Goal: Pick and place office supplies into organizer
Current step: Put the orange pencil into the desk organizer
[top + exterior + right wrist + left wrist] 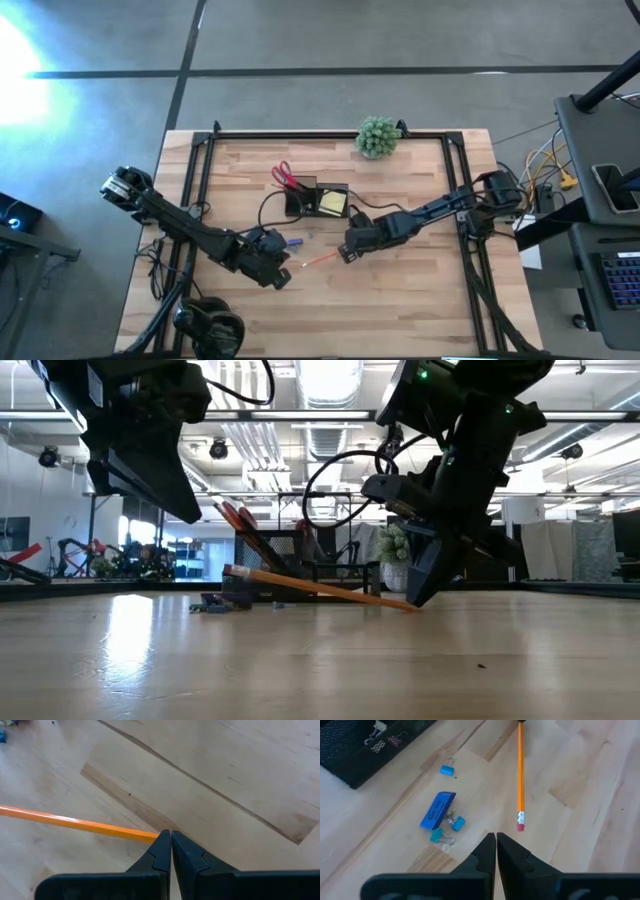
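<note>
**Pencil pinched at its tip**

Right gripper (171, 840), low centre of its wrist frame, is clenched on the orange pencil (75, 823) tip. Lift slowly so it doesn't pivot. Organizer (318, 200) sits centre-frame overhead; left gripper (496, 842) hangs closed, empty.

Orange pencil (520, 772) tilted, eraser end raised, near black organizer (318, 200).

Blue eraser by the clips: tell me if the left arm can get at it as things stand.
Probably yes. The blue eraser lies flat on bare wood just ahead of the left gripper, only binder clips between them. Its fingers are shut and must open first; teal binder clips touch the eraser's near end.
</note>
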Tool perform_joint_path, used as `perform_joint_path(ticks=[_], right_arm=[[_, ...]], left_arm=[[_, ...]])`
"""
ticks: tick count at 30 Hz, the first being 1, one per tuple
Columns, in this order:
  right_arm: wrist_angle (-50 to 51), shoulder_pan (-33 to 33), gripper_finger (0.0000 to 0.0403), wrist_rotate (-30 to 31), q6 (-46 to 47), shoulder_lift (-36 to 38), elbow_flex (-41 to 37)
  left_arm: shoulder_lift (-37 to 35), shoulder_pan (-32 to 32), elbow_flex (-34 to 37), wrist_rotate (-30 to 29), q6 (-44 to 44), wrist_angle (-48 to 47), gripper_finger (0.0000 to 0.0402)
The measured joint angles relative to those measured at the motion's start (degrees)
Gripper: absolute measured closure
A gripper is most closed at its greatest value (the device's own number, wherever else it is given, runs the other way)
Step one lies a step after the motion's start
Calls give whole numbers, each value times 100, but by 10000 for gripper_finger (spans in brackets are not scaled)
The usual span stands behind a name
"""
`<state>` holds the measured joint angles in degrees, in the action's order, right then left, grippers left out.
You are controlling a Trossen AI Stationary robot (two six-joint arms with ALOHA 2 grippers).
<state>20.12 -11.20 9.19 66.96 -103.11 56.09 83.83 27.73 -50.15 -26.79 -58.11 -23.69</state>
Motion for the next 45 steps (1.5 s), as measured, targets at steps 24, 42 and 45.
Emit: perform_joint_path(ticks=[24, 42, 45], right_arm=[[-316, 0, 394, -17, -1, 4, -185], [-358, 0, 394, -20, -101, -5, -192], [-394, 0, 394, -22, -101, -9, -197]], left_arm=[[839, 113, 106, 380, 1161, 1706, 297], [1046, 170, 98, -110, 1806, 1727, 282], [988, 154, 98, -295, 1835, 1749, 282]])
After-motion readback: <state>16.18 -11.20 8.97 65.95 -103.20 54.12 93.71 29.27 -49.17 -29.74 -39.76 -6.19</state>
